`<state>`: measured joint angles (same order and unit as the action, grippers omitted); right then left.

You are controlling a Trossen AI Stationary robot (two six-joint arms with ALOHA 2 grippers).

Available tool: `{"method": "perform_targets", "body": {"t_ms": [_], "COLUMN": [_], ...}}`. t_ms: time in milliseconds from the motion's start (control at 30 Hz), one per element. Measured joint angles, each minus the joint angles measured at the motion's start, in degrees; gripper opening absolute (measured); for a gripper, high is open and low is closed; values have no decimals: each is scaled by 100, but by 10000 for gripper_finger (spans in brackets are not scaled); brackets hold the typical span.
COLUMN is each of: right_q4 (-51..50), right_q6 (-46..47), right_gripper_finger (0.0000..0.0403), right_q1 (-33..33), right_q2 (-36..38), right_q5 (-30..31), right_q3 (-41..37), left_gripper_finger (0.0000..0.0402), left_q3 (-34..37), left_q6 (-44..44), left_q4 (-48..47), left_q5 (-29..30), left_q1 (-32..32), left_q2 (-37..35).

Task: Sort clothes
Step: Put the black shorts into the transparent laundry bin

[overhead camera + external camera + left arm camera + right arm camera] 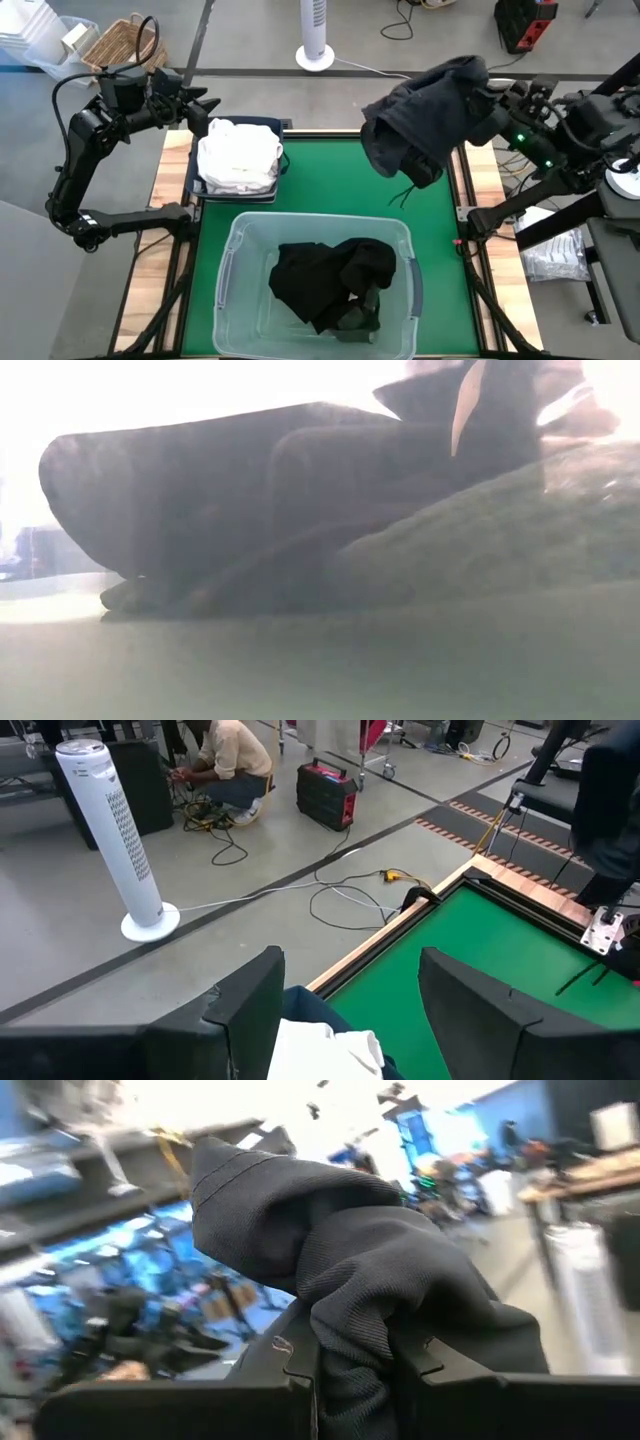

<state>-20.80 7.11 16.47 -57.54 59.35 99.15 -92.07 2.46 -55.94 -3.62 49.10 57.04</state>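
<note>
A dark grey garment (pixel 420 120) hangs from my right gripper (pixel 487 92) above the table's far right part, a drawstring dangling below it. My right gripper (pixel 352 1370) is shut on it. White clothes (pixel 238 155) are piled in the navy bin (pixel 196 186) at the far left. Black and dark green clothes (pixel 330 283) lie in the clear tub (pixel 232 268) at the near edge. My left gripper (pixel 203 112) is open, high beside the white pile; its wrist view shows a white garment (pixel 320 1055) below the fingers. My right gripper pinches a bunched fold of the dark grey garment (pixel 350 1320) between its two fingers, several layers. The fingers come in roughly level from the table's right side. The garment is lifted clear of the table and droops slack over and below the gripper.
The green mat (pixel 340 180) lies bare between bin, tub and hanging garment. A tower fan (pixel 315 35) and a wicker basket (pixel 125 45) stand on the floor beyond the far edge. A person (pixel 230 765) crouches on the floor far behind. The low view is filled by dark clothes.
</note>
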Motion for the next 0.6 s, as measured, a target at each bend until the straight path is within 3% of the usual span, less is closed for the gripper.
{"method": "perform_targets", "body": {"t_ms": [300,600], "right_q4": [1582,1722], "right_q6": [-796,-1001], "right_gripper_finger": [44,44], "right_q1": [-2,-2], "right_q2": [-173,-846], "right_q5": [-1485,-2344], "right_q3": [114,1056], "left_gripper_finger": [210,210], "left_q3": [0,0], "left_q6": [0,0], "left_q4": [64,70], "left_q5": [0,-2], "left_q1": [2,0], "left_q2": [0,0]}}
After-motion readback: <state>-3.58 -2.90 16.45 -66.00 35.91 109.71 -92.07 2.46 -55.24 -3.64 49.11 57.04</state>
